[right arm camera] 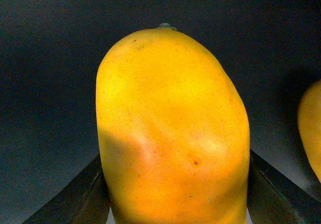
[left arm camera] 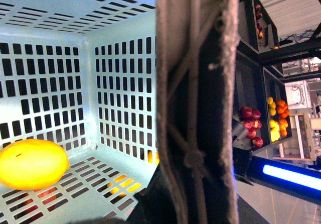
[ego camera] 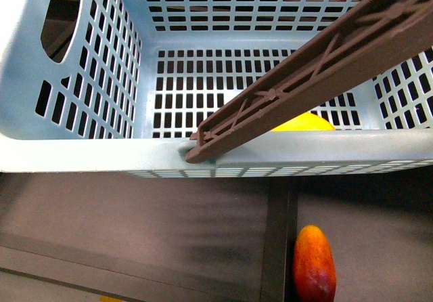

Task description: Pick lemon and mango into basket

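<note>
Dark grey shelf surface [ego camera: 135, 221] below; distant black rack [left arm camera: 253, 78] holding fruit [left arm camera: 251, 121]; glowing blue light strip [left arm camera: 291, 176].

A long red-and-yellow fruit [ego camera: 314, 265] lies on the dark desk [ego camera: 135, 221], just beside a darker strip [ego camera: 279, 241] that runs across it. Well behind, a rack [left arm camera: 266, 58] holds red fruit [left arm camera: 251, 121], yellow fruit [left arm camera: 274, 131] and oranges [left arm camera: 282, 108] in trays. Near it glows a blue light bar [left arm camera: 291, 176]. The right wrist view catches the cut-off edge of another yellow fruit [right arm camera: 312, 128].
</note>
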Available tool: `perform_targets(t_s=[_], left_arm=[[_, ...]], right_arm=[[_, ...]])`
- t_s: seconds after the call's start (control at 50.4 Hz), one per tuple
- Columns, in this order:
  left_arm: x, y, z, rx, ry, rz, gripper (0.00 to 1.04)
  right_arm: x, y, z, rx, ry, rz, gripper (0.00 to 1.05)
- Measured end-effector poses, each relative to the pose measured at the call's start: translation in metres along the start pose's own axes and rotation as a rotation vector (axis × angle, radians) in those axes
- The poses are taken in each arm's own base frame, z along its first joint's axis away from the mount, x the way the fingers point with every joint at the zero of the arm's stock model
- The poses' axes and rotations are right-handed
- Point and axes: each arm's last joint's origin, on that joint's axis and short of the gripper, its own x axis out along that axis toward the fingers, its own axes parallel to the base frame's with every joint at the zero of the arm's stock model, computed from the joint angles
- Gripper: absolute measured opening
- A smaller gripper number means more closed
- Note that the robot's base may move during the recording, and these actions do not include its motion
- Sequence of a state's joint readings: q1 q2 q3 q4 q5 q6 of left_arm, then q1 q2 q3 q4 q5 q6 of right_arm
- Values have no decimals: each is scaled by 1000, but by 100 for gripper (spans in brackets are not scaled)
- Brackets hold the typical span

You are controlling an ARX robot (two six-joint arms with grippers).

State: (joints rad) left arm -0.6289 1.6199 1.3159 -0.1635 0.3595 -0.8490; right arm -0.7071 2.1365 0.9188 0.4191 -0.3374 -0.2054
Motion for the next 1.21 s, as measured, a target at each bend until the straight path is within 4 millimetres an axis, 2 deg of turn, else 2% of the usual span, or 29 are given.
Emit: perform_targets(t_s=[0.119,0.278,0.377,0.496,0.575,0.674,0.833,0.971,1.071,1.13,1.209], left_arm=[[0,0,0,0,0,-1,5],[0,0,0,0,0,-1,5],[0,0,0,0,-1,1,5],[0,0,0,0,0,0,5],[0,0,0,0,2,-2,5],[0,0,0,-1,1,-1,5],[0,0,0,0,0,0,5],[0,0,0,0,0,0,5],[0,0,0,0,0,-1,5],[0,0,0,-1,0,0,5],[0,0,0,0,0,0,5]], right_arm=[[-38,20,18,-83,-101,142,61],[-86,43,33,-167,-212,304,61],[-138,69,42,-257,-308,458,61],[-171,90,47,-323,-376,524,61],[-200,115,51,-382,-454,562,61],[-223,149,50,-410,-508,576,61],[-237,210,44,-404,-537,658,61],[-234,262,33,-415,-506,719,61],[-225,277,25,-416,-461,697,62],[-220,281,22,-405,-435,668,73],[-218,282,22,-389,-429,651,82]])
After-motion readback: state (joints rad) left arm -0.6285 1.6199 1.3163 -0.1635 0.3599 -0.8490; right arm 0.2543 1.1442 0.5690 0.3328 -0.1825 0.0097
